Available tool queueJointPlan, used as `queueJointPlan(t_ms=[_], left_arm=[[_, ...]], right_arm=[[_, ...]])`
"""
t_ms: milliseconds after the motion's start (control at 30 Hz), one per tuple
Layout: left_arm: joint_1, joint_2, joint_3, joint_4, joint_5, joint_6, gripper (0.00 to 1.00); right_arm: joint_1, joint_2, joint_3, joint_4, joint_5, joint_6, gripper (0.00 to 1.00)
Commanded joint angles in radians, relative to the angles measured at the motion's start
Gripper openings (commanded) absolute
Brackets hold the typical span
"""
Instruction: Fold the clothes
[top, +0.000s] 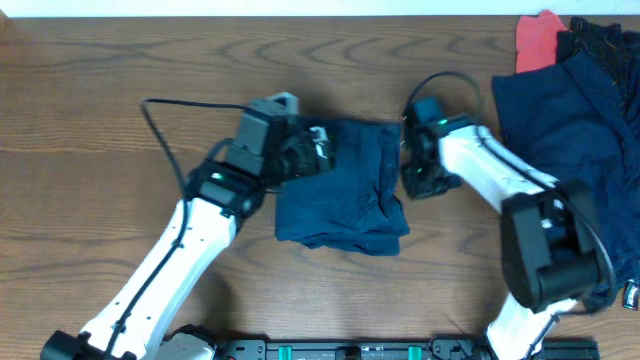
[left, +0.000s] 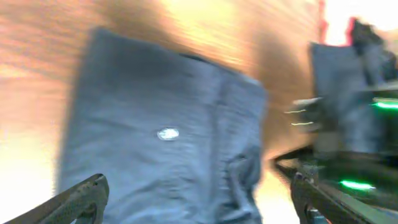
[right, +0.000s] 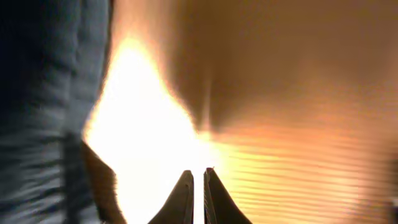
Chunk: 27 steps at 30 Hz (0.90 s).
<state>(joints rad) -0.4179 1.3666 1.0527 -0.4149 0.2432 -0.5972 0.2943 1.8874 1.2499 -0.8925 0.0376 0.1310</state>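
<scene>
On the wooden table, navy shorts lie between left claw, apart, and right claw, together.

Matt navy cloth shorts; grained wood table

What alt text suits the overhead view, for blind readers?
A folded navy garment lies on a wooden table, left gripper at its upper left, right gripper at its upper right. More clothes lie far right.
</scene>
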Motion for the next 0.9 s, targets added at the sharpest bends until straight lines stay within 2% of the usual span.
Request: queueJointPlan(t_ms=[0,67,233,333,500,667,867], left_arm=[[0.045,0.047,0.013,-0.045,-0.098,0.022,0.97],[0.067,0.085,0.01,-0.048,-0.106,0.027,1.0],[0.104,0.217,0.01,-0.043,-0.1,0.028,0.98],[0.105,0.293,0.01,-0.045,-0.073,0.027,0.98],[0.105,0.391,0.01,-0.05,0.057,0.019,0.98],[0.099,0.45,0.008,-0.128,0.151,-0.013,0.98],[0.056,0.461,-0.013,-0.267,0.196,-0.036,0.98]], right_arm=[[-0.008,-0.162,0.079,0.026,-0.106,-0.081,0.07],[0.001,-0.203,0.08,0.053,-0.221,-0.129,0.07],[0.048,-0.21,0.075,0.049,-0.441,-0.216,0.07],[0.089,-0.175,0.063,0.027,-0.465,-0.216,0.07],[0.143,-0.079,0.023,-0.013,-0.463,-0.219,0.08],[0.161,0.027,-0.048,-0.048,-0.392,-0.212,0.05],[0.117,0.089,-0.079,-0.05,-0.036,-0.022,0.02]])
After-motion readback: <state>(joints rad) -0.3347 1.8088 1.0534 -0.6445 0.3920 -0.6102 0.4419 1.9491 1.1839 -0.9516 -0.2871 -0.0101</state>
